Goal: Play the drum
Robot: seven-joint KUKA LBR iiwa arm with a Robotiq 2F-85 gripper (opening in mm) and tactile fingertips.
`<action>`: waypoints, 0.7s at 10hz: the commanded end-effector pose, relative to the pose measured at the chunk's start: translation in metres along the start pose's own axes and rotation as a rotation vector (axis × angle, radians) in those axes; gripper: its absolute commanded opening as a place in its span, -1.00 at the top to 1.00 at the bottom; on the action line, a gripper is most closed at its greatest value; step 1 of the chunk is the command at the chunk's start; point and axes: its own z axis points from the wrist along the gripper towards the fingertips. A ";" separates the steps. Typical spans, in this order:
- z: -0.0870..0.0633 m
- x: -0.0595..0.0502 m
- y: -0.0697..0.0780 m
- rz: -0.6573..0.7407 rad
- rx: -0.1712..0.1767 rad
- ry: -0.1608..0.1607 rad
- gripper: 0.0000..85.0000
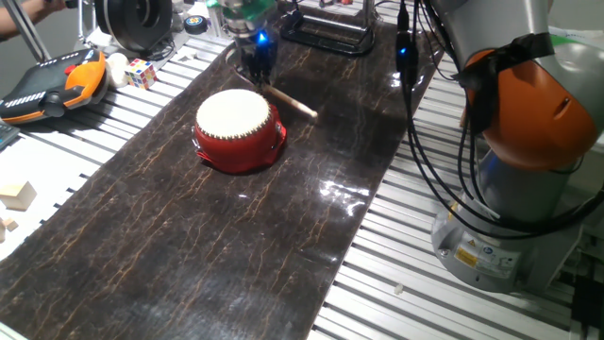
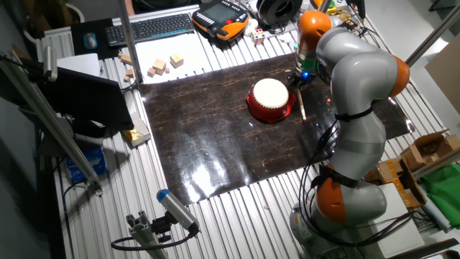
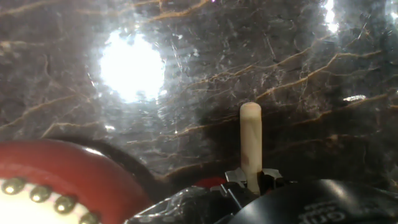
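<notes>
While clamped on the stick [image 3: 250, 140], hand [image 1: 258, 64] beside glossy red, cream-skinned drum [image 1: 239, 127].

one fixed view sits low and close at the dark marble-patterned mat's [image 1: 189, 236] end, facing along it. the other fixed view looks down from high and far. both share the mat. hand view hangs just above it.
</notes>
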 end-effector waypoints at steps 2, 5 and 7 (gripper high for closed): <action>0.008 -0.001 -0.002 -0.013 -0.002 -0.011 0.98; 0.020 -0.005 -0.003 -0.024 -0.012 -0.001 0.91; 0.021 -0.005 -0.002 -0.015 -0.011 0.013 0.62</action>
